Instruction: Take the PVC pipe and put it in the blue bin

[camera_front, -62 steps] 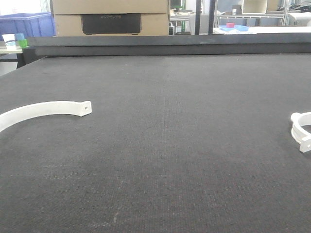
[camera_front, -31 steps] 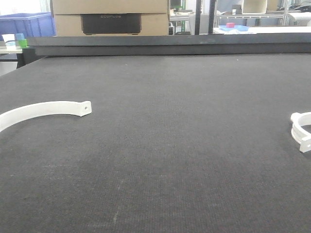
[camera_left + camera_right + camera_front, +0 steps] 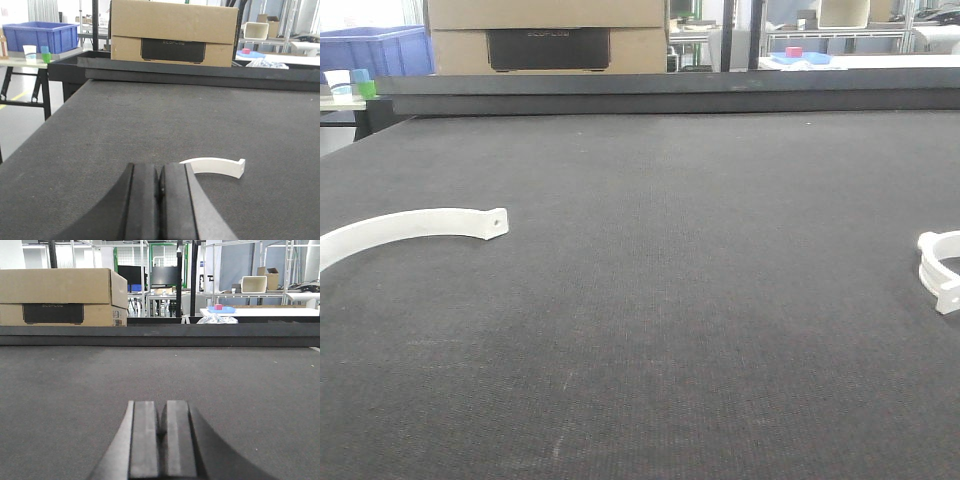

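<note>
Only one bit of text is showing up afaict: pale lettering is sitting on the black panel on the front of the cardboard box, far side, left of centre. It's reading like "ECOFLOW" in the left wrist view, tho it's blurring out in the other 2. A small sticker on the box's right side is looking too tiny to read.

Left claw and right claw are matte black with squared tips.
</note>
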Motion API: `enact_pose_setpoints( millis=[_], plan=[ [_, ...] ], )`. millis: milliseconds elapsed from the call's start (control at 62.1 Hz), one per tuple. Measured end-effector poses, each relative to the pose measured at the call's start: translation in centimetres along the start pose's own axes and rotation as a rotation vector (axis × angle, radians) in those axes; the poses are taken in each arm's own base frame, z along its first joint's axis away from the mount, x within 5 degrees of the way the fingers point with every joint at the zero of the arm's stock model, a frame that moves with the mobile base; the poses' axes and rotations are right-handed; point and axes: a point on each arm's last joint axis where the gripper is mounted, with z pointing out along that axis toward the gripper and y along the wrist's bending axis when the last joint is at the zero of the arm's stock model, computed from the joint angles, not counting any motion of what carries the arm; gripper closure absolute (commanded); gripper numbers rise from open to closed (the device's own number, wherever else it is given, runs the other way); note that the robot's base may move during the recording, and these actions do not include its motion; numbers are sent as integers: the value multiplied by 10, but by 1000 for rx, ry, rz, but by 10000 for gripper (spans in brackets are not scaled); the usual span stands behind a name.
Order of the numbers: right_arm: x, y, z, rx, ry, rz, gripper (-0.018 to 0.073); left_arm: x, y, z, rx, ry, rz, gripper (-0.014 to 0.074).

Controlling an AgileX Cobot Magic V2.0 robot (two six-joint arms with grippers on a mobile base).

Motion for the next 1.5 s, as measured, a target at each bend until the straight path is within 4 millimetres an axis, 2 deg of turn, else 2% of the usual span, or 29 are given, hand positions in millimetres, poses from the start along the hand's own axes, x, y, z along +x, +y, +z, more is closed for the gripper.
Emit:
enact_pose_setpoints(
  millis=[242, 435, 564, 677, 854, 1064, 1241, 1370, 1499],
  plan=[
    [-4, 0, 0, 0, -39, 1, 727, -4, -1, 0, 5, -44, 21, 707],
    [-27, 0, -4, 3, -298, 1, 727, -15, -2, -1, 23, -170, 6, 707],
    [-37, 0, -6, 1, -351, 1, 727, -20, -1, -2, 22, -189, -63, 707],
    [-57, 2, -9, -3, -386, 4, 727, -39, -1, -6, 22, -223, -95, 707],
    [-92, 5, -18, -15, -370, 5, 727, -82, -2, -12, 24, -246, -114, 707],
    [-122, 9, -11, -22, -181, 2, 727, -131, -3, 1, 13, -96, -114, 707],
    [-131, 11, 13, -21, 46, 2, 727, -163, -3, 24, -1, 91, -113, 707],
    [-127, 12, 34, -21, 253, 11, 727, -174, -4, 47, -14, 265, -112, 707],
    [-112, 12, 50, -21, 495, 19, 727, -166, -4, 72, -29, 469, -110, 707]
  ],
)
